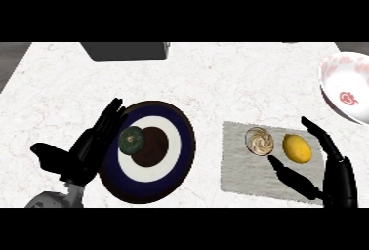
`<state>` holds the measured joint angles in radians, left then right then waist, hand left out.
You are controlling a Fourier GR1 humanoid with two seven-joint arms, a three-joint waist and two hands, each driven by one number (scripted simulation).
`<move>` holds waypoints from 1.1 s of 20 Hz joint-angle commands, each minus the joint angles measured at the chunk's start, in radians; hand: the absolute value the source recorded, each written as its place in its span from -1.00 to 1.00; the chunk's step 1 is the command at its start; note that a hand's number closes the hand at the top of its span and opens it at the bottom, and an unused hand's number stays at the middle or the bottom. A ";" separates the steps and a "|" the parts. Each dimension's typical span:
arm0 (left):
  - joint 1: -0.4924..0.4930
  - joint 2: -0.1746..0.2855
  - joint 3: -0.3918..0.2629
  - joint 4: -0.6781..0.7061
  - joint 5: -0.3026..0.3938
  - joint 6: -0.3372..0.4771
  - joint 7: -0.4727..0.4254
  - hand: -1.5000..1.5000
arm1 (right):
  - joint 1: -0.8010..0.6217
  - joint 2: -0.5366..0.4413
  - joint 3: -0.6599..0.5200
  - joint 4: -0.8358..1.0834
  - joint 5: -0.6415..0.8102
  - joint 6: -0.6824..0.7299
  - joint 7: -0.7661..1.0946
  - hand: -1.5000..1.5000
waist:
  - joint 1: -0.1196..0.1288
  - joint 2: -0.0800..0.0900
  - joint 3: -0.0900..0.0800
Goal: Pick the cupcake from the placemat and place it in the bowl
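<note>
You get one view, from the head, looking steeply down onto the counter. It sits close: the left hand and right hand show at the near edge, and the bowl is cropped at the right.

Grey placemat, swirled beige cupcake — white bowl with red motifs.

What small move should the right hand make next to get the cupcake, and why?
Probably shift the right hand a little to the left. It is open, and the lemon seems to lie between its thumb and fingers, while the cupcake sits on the placemat left of the thumb tip.
</note>
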<state>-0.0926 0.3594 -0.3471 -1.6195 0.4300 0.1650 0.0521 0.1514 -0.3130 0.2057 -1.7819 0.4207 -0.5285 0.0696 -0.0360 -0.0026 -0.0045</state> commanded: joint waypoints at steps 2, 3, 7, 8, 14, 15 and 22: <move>-0.022 -0.048 -0.023 -0.004 -0.002 0.027 0.035 0.00 | 0.068 -0.098 0.091 -0.108 0.296 0.064 0.251 -1.00 | 0.015 -0.002 -0.003; -0.006 -0.041 -0.026 0.011 -0.006 0.008 0.008 0.00 | 0.063 -0.106 0.089 -0.090 0.363 0.080 0.317 -1.00 | 0.018 0.001 -0.006; -0.009 -0.023 -0.005 0.008 0.019 -0.024 0.018 0.00 | 0.038 -0.096 0.100 -0.158 0.518 0.243 0.615 -1.00 | 0.032 0.000 -0.006; -0.019 -0.023 -0.003 0.030 0.003 -0.025 -0.001 0.00 | 0.011 -0.107 0.099 -0.200 0.514 0.330 0.687 -1.00 | 0.031 0.002 -0.006; -0.083 -0.079 -0.024 0.069 -0.021 0.000 0.013 0.00 | -0.238 0.010 0.156 -0.209 0.490 0.702 1.054 -1.00 | 0.058 0.010 -0.001; -0.085 -0.074 -0.029 0.066 -0.022 -0.014 0.022 0.00 | -0.268 0.030 0.150 -0.212 0.467 0.753 1.101 -1.00 | 0.052 0.007 0.001; -0.093 -0.068 0.006 0.096 -0.017 -0.039 0.022 0.00 | -0.398 0.157 0.083 -0.091 0.422 0.881 1.246 -1.00 | 0.042 0.004 0.003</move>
<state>-0.1693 0.2932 -0.3487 -1.5413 0.4234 0.1289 0.0678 -0.1749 -0.2001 0.3297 -1.9146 0.8736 0.2006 1.1185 0.0122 0.0022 -0.0034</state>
